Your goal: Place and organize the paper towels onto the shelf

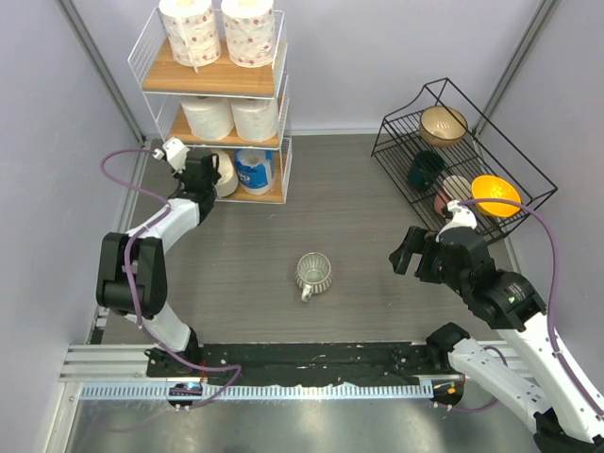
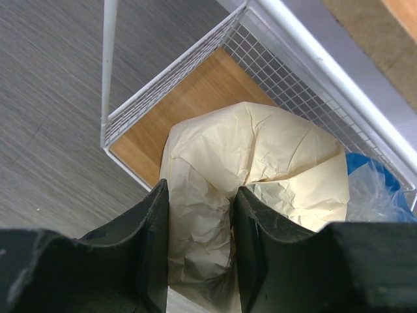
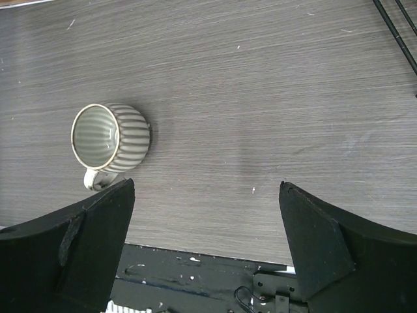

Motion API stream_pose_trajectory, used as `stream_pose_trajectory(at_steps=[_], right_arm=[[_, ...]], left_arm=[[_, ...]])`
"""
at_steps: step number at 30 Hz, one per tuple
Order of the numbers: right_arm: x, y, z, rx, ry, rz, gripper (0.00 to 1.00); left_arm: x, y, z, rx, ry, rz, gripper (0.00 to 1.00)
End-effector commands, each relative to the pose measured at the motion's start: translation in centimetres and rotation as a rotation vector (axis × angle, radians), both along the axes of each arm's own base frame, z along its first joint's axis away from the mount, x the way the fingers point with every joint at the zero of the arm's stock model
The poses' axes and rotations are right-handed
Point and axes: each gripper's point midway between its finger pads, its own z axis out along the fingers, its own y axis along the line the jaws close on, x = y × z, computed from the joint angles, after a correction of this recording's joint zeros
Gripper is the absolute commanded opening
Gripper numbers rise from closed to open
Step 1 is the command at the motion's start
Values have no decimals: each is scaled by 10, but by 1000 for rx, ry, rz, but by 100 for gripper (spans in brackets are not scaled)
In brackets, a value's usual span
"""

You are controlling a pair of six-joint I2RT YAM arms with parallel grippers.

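The white wire shelf (image 1: 151,52) stands at the back left. Two red-dotted rolls (image 1: 192,30) sit on its top board, two plain white rolls (image 1: 209,117) on the middle one, the blue-wrapped roll (image 1: 254,170) on the bottom. My left gripper (image 1: 206,179) is shut on the ragged cream roll (image 2: 260,163), pinching its wall over the bottom board (image 2: 189,98), next to the blue-wrapped roll (image 2: 374,189). My right gripper (image 3: 205,195) is open and empty above the table at the right (image 1: 415,255).
A ribbed mug (image 1: 313,274) stands mid-table, also in the right wrist view (image 3: 107,138). A black wire rack (image 1: 453,151) with bowls and an orange bowl (image 1: 494,194) stands at the back right. Grey walls close in both sides.
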Motion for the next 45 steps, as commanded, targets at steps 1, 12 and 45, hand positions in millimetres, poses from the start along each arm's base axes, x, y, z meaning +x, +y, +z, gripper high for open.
stream_pose_trajectory(at_steps=[1, 12, 45], right_arm=[[8, 1, 10, -12, -40, 1, 98], [12, 1, 8, -28, -34, 2, 98], [15, 1, 5, -39, -27, -3, 98]], left_arm=[[21, 8, 28, -34, -152, 66, 36], [36, 8, 18, -32, -171, 82, 36], [40, 0, 17, -57, -202, 43, 68]])
